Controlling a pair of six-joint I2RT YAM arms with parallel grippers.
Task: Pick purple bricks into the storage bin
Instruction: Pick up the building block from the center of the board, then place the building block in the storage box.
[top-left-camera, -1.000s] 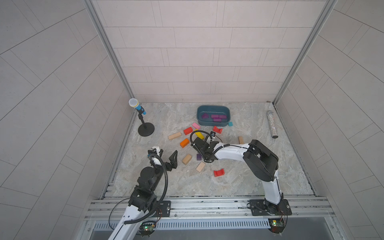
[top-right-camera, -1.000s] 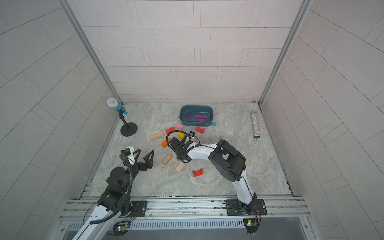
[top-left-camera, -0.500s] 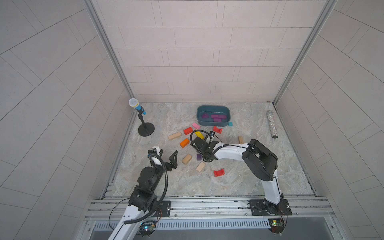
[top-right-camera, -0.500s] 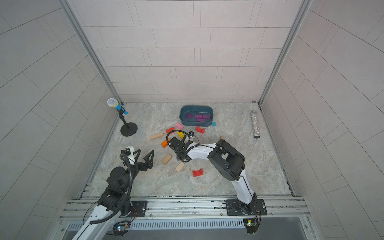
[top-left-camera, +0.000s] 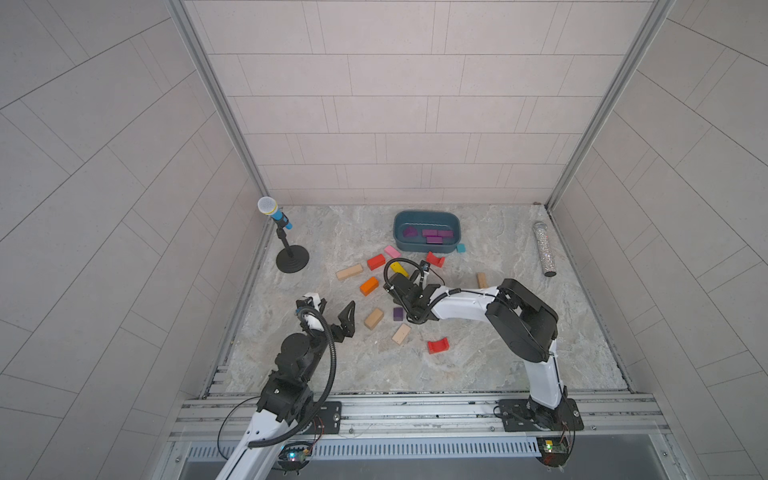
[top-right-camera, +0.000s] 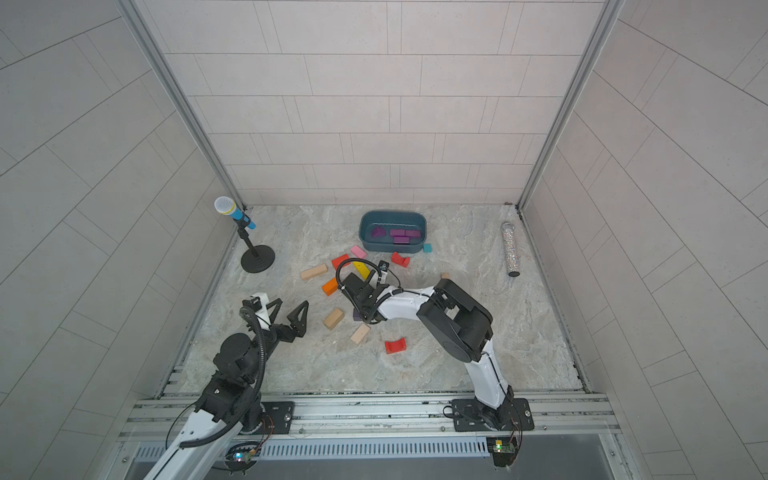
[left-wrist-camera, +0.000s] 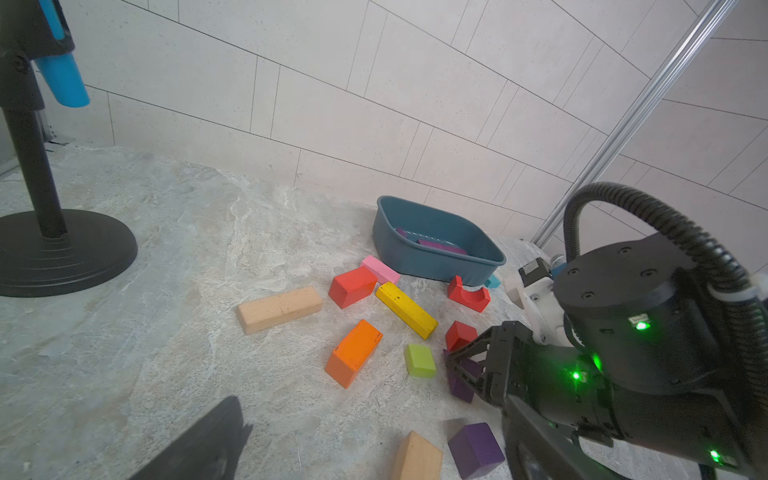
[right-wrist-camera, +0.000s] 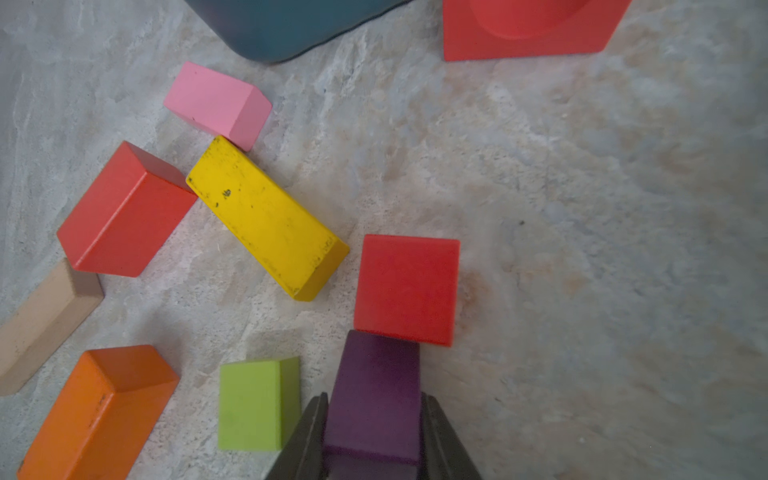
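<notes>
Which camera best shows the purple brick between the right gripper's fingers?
Right wrist view: the purple brick fills the foreground, a finger against each side. The left wrist view shows part of it; in both top views the right arm hides it.

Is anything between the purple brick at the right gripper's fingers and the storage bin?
Yes: a red cube abuts the purple brick, and a yellow block and pink block lie beyond, toward the storage bin. Lifting should clear them.

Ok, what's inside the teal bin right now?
The storage bin holds only purple bricks: a peaked one and about three rectangular ones. Its near wall hides a strip of its floor.
</notes>
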